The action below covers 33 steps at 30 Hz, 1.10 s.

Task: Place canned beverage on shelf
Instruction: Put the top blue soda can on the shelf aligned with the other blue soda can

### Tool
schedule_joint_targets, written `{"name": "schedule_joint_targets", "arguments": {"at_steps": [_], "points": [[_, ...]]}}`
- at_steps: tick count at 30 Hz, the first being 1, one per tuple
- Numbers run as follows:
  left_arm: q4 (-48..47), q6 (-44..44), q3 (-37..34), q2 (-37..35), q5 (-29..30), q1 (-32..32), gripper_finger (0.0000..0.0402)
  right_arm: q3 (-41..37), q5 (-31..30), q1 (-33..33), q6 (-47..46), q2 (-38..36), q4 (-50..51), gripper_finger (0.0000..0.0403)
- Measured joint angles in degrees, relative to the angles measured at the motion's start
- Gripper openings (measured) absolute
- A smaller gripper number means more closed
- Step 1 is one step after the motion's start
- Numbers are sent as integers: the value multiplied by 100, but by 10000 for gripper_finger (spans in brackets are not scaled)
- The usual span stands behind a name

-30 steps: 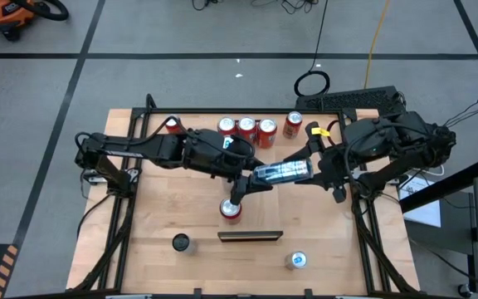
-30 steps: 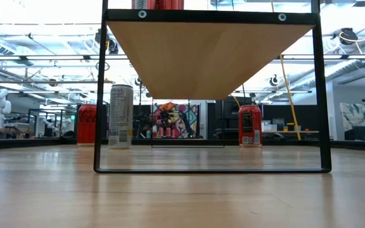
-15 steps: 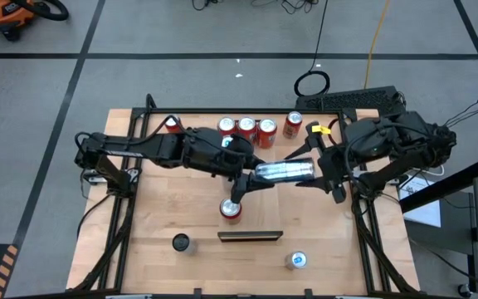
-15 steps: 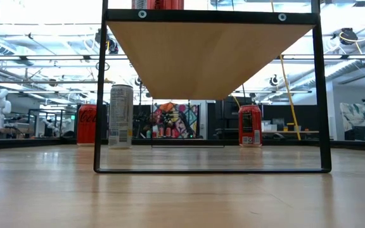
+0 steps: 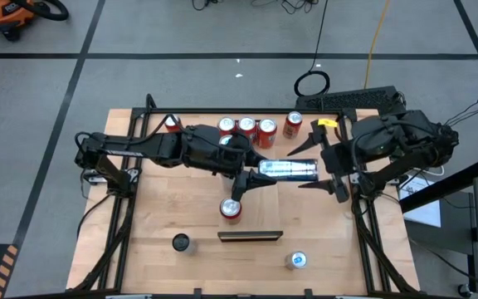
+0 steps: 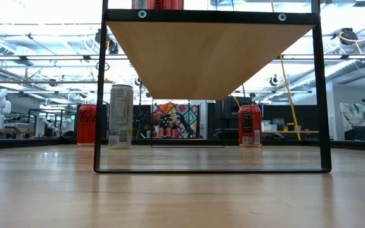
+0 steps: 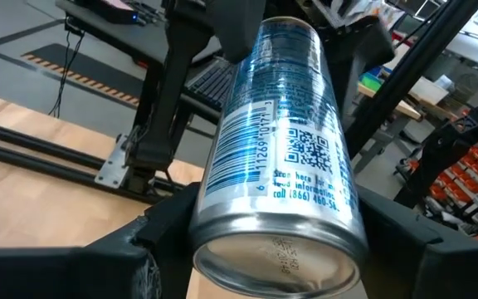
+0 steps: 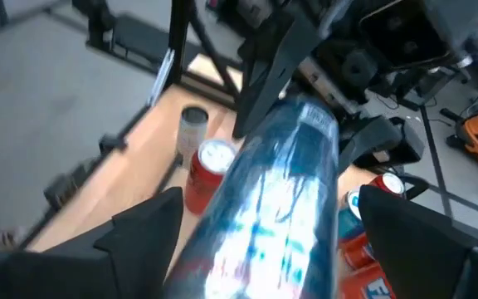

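Note:
A silver-and-blue canned beverage [image 5: 289, 170] lies level in the air above the table's middle, with my left gripper [image 5: 253, 180] shut on its left end. My right gripper [image 5: 311, 166] stands open at the can's right end, one finger [image 8: 143, 228] on each side and clear of it. The shelf [image 6: 208, 57] is a pale-wood board on a black frame near the table's front. Its dark strip [image 5: 250, 236] faces the near edge. A red can [image 5: 231, 209] stands on top of it. My left gripper pinches the can near its base end [image 7: 247, 216] between its two fingers [image 7: 143, 245]. The fingers come nearly level from the table's left, along the can's length. The can is lifted clear and lies on its side, its other end pointing toward my right gripper.
Several red cans [image 5: 246, 126] stand in a row along the far edge. A dark-topped can [image 5: 180, 242] and a white-topped can [image 5: 296, 260] stand near the front edge. In the low view, cans [image 6: 121, 116] stand behind the shelf frame [image 6: 98, 95].
My right gripper has opened and let go of the can's right end, rolling as it did. The can, slanted before, now lies level along the table's left-right line, held by my left gripper alone.

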<state>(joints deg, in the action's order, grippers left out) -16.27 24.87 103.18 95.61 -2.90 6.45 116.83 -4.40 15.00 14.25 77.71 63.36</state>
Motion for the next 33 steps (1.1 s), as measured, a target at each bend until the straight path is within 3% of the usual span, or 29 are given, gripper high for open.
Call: {"name": "schedule_joint_targets", "arguments": {"at_steps": [15, 20, 24, 33], "points": [[392, -16, 0, 0, 36, -196, 255, -1, -177, 4, -1404, -629, -227, 345], [387, 11, 0, -2, 80, -228, 252, -76, -183, 4, -2124, -686, 229, 345], [383, 17, 0, -2, 145, -237, 232, -718, 14, 6, -2573, -628, 394, 345], [388, 72, 0, -7, 147, -244, 222, -2215, 690, 0, -3460, -625, -1180, 345]]}}
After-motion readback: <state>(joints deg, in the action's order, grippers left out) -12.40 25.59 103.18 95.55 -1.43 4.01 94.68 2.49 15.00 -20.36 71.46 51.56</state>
